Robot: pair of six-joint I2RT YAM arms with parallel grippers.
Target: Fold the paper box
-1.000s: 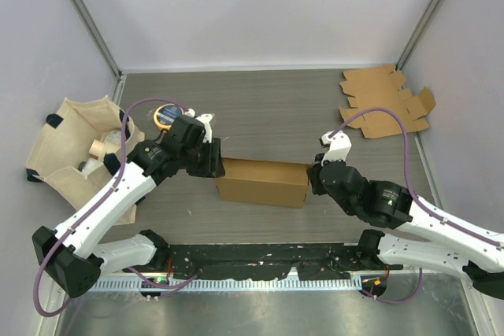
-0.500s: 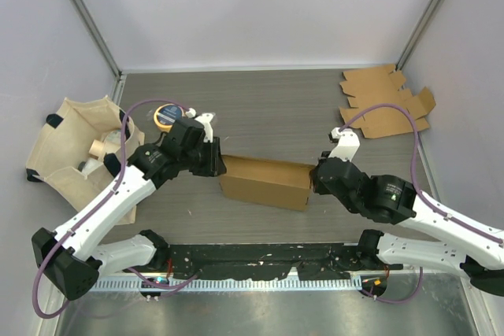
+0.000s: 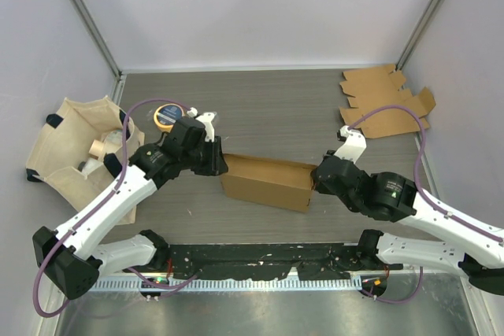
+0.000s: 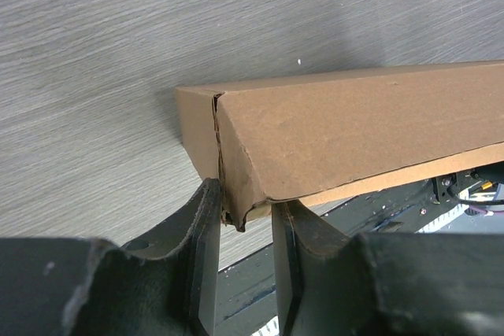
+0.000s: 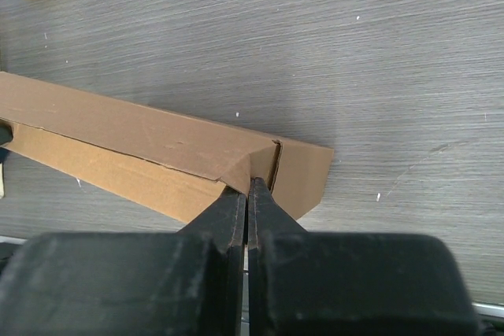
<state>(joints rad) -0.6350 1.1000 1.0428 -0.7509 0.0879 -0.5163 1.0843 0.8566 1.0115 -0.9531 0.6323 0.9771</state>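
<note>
The brown paper box (image 3: 266,180) lies lengthwise on the table between both arms, its right end a little nearer to me. My left gripper (image 3: 218,164) is at its left end. In the left wrist view the box (image 4: 354,127) has its lower corner between my two fingers, and the left gripper (image 4: 246,208) is shut on that corner. My right gripper (image 3: 316,182) is at the right end. In the right wrist view its jaws are pressed together, and the right gripper (image 5: 249,186) touches the folded end flap of the box (image 5: 118,127) with its tips.
Flat cardboard blanks (image 3: 386,104) lie at the back right. A cream cloth bag (image 3: 79,147) holding small items sits at the left. A yellow tape roll (image 3: 166,114) lies behind the left arm. A black rail (image 3: 260,256) runs along the near edge.
The left jaws have closed in on the box's corner. The right gripper has turned and the box's right end has swung slightly toward the near edge.
</note>
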